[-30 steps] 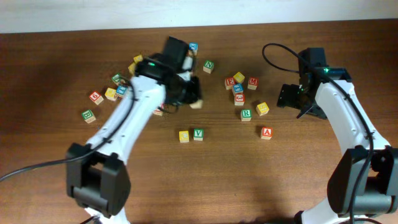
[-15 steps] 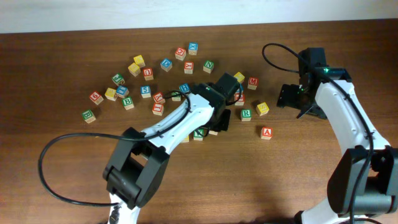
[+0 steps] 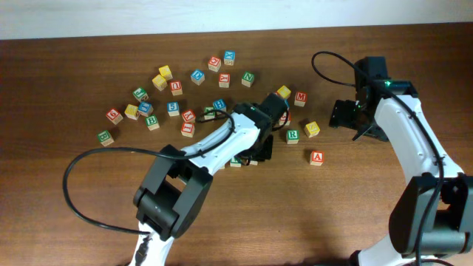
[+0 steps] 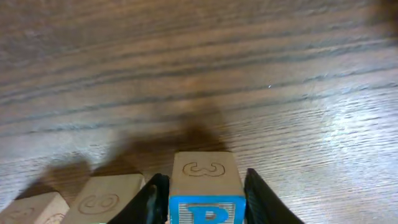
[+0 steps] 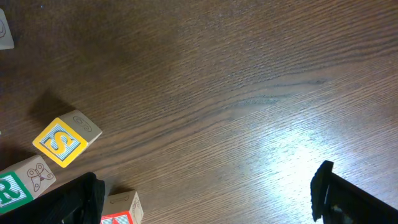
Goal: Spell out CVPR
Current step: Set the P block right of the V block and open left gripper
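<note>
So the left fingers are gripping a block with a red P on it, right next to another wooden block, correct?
Not quite. The P block held between the left fingers has a blue P, not a red one. The left wrist view shows this. The rest is right: it sits right next to another wooden block.
</note>
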### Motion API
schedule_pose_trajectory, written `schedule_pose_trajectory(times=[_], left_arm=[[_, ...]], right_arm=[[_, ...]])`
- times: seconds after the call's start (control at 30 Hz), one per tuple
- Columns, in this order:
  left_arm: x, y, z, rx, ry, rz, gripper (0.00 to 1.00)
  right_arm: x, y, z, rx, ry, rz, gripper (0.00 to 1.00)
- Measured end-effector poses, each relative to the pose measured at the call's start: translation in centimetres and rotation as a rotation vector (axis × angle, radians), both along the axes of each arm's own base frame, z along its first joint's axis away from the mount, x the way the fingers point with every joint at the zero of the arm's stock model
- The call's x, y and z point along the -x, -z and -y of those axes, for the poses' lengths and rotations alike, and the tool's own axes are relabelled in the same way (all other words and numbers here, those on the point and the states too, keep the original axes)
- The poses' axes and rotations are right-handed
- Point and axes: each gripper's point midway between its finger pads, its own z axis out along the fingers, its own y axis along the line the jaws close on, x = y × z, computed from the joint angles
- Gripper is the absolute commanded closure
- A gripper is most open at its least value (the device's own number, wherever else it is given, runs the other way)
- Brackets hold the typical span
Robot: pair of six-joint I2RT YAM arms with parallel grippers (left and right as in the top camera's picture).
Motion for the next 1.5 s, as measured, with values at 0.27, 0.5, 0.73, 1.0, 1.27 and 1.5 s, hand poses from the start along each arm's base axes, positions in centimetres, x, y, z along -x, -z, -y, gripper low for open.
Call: schedule_pose_trajectory(times=[0.27, 0.5, 0.73, 1.0, 1.27, 1.5], left_arm=[[0.5, 0.4, -0.2, -0.007, 0.000, -0.025, 0.70], [1.1, -0.2, -0.6, -0.028, -0.024, -0.058, 0.71], [1.3, -0.2, -0.7, -0.031, -0.088, -0.068, 0.61], [0.5, -0.3, -0.1, -0.002, -0.093, -0.039, 0.57], [-1.4, -0.7, -0.8, 0.019, -0.131, -0.006, 0.57], [-6.9, -4.1, -1.1, 0.103, -0.141, 0.117, 0.57]], right_arm=[[0.0, 0.0, 0.0, 0.000, 0.000, 0.000, 0.02], [0.0, 0.0, 0.0, 0.000, 0.000, 0.000, 0.02], [0.0, 0.0, 0.0, 0.000, 0.000, 0.000, 0.02], [0.0, 0.0, 0.0, 0.000, 0.000, 0.000, 0.02], [0.0, 0.0, 0.0, 0.000, 0.000, 0.000, 0.02], [0.0, 0.0, 0.0, 0.000, 0.000, 0.000, 0.02]])
